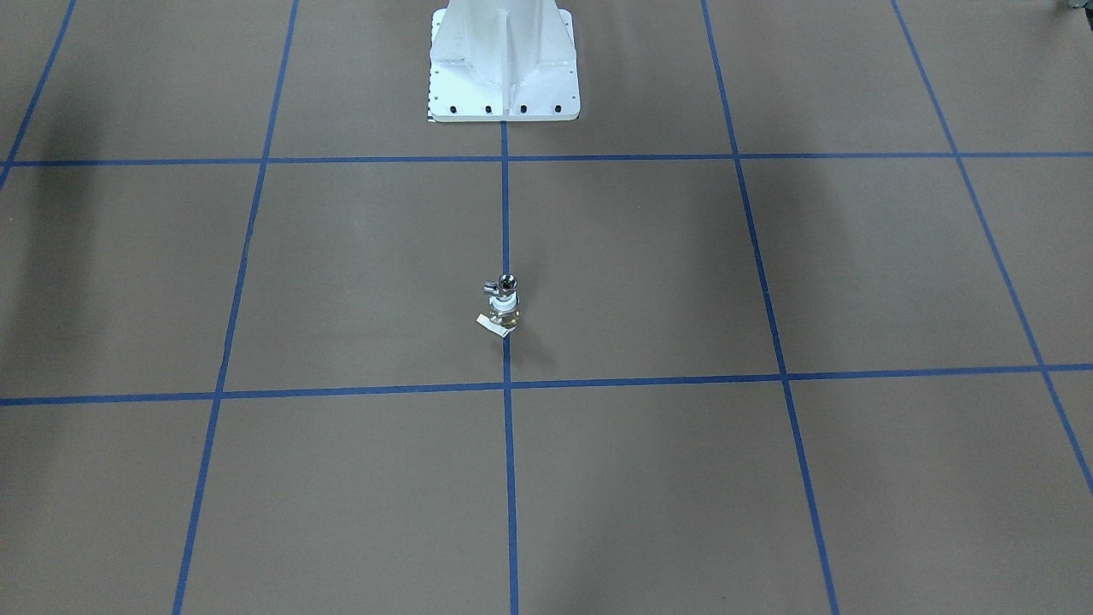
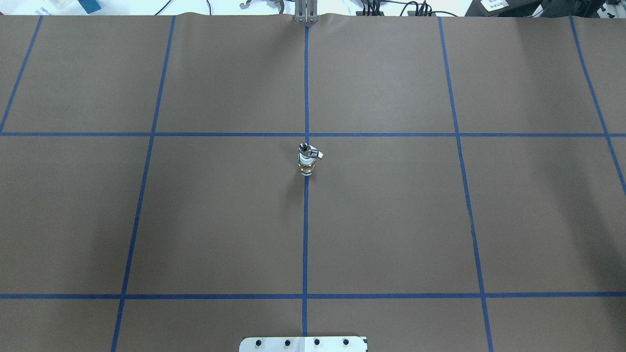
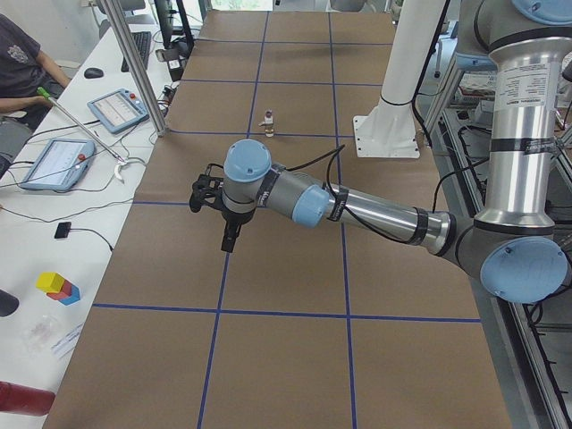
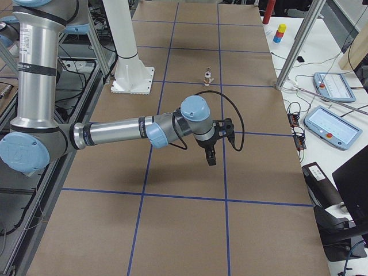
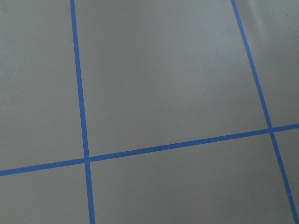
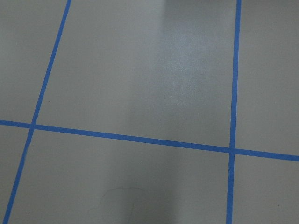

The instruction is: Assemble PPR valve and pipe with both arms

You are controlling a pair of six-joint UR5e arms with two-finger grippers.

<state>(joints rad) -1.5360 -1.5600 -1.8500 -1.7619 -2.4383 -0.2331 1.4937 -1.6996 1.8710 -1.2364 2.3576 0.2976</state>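
Note:
A small valve-and-pipe piece stands upright on the table's centre line, with a chrome top, a white middle and a brass base. It also shows in the overhead view and far off in both side views. The left arm reaches out over the table at its left end, its black gripper pointing down above the paper. The right arm does the same at the right end with its gripper. Both grippers are open. Both wrist views show only brown paper and blue tape.
The white bolted pedestal stands at the robot's side of the table. Blue tape lines divide the brown paper into squares. Aluminium posts rise at the far edge. Tablets and a seated person are beyond it.

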